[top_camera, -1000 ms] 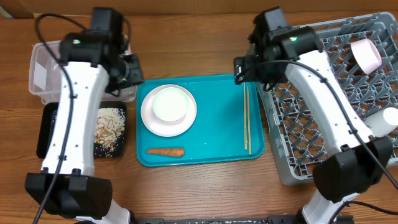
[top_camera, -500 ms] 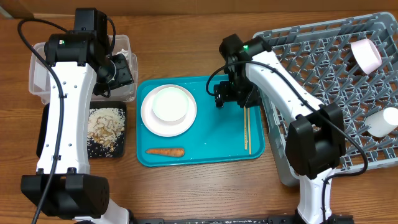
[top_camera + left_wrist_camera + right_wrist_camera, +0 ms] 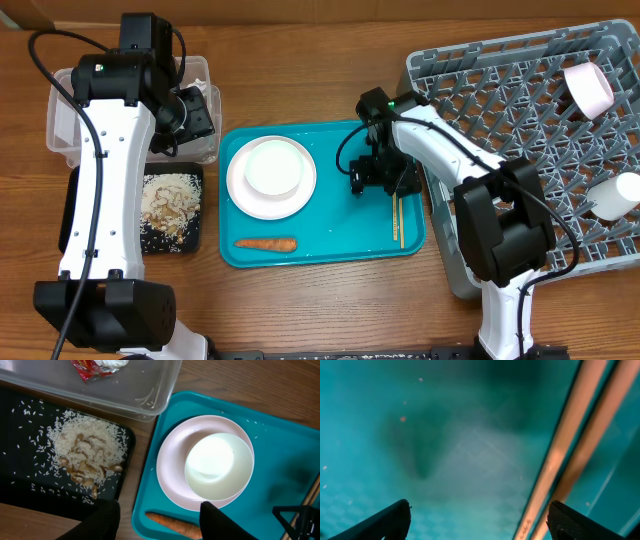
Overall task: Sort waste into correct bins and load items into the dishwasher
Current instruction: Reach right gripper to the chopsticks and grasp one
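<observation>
Taking the teal tray (image 3: 340,220) as the marker: right beside it on the left, the clear tub (image 3: 60,112) already holds the red snack wrapper (image 3: 92,369) and a white tissue (image 3: 112,363). The black tray (image 3: 25,475) just left of it carries the rice scraps (image 3: 87,450). The left end effector (image 3: 160,507) hangs above the teal tray's left edge, fingers roughly half apart, gripping nothing.

On the tray sit 1 round plate (image 3: 240,198) with 1 white bowl (image 3: 272,166) on it, the carrot (image 3: 266,243) near the front edge and 2 chopsticks (image 3: 397,220) along the right side. The right end effector (image 3: 479,506) is low over those chopsticks and spread wide. The sticks run through the gap close to 1 finger, not pinched.

Right of the tray, the dish rack (image 3: 530,100) holds 1 pink bowl (image 3: 588,88) and 1 white cup (image 3: 620,195).

I'd judge the job past halfway, with the carrot, plate, bowl and chopsticks left. I can read no writing anywhere; the wrapper's print is too small.
</observation>
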Tool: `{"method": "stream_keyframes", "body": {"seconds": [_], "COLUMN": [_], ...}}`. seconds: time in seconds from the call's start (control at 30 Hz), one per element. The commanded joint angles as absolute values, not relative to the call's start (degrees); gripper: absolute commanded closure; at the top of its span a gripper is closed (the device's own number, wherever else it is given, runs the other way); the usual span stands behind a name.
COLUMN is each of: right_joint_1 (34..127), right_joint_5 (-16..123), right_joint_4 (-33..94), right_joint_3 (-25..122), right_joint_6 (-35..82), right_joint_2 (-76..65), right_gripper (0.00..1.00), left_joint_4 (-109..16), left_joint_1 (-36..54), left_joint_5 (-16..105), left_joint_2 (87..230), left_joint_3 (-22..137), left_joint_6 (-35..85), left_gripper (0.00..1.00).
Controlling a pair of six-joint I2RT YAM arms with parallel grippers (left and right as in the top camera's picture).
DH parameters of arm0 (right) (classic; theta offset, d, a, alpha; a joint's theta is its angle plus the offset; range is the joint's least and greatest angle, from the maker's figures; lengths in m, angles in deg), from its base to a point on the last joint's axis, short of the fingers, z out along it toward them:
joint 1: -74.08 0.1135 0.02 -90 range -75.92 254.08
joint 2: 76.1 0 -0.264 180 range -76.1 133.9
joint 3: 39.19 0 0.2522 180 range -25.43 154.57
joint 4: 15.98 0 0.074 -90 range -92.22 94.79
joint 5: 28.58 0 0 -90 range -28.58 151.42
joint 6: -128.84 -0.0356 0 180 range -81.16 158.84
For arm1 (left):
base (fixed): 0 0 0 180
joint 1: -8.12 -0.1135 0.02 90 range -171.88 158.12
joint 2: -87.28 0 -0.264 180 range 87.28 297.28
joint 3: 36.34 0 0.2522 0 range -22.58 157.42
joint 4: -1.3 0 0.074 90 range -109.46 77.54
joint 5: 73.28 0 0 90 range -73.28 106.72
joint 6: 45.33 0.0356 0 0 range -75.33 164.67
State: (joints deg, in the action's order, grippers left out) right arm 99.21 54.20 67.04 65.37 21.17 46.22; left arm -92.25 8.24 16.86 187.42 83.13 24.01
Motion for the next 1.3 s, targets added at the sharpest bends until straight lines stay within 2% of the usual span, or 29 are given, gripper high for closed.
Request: {"method": "stream_keyframes", "body": {"seconds": [0.0,0.3,0.43,0.53,0.67,0.8,0.97,1.27], "right_joint_1": [99.1,99.1,99.1,99.1,99.1,99.1,99.1,99.1], "right_joint_5": [54.0,54.0,54.0,54.0,54.0,54.0,54.0,53.9], "right_joint_4": [66.3,64.4,64.0,64.0,64.0,64.0,64.1,64.1], "right_joint_3": [63.7,60.8,60.0,60.0,60.0,60.0,60.0,60.1], "right_joint_6": [20.8,20.8,20.8,20.8,20.8,20.8,20.8,20.8], "right_joint_2": [46.4,46.4,46.4,46.4,46.4,46.4,46.4,46.4], "right_gripper": [0.1,0.12,0.3,0.51,0.64,0.69,0.84,0.96], "left_joint_4": [-92.4,-92.4,-92.4,-92.4,-92.4,-92.5,-92.6,-92.8], "left_joint_1": [8.1,8.1,8.1,8.1,8.1,8.1,8.1,8.1], "left_joint_5": [16.1,16.1,16.1,16.1,16.1,16.2,16.2,16.2], "left_joint_2": [187.3,187.3,187.3,187.3,187.3,187.3,187.3,187.3], "left_joint_3": [83.5,83.5,83.5,83.5,83.5,83.5,83.5,83.5], "left_joint_6": [23.9,23.9,23.9,23.9,23.9,23.9,23.9,23.9], "left_gripper": [0.46,0.46,0.46,0.46,0.46,0.46,0.46,0.46]}}
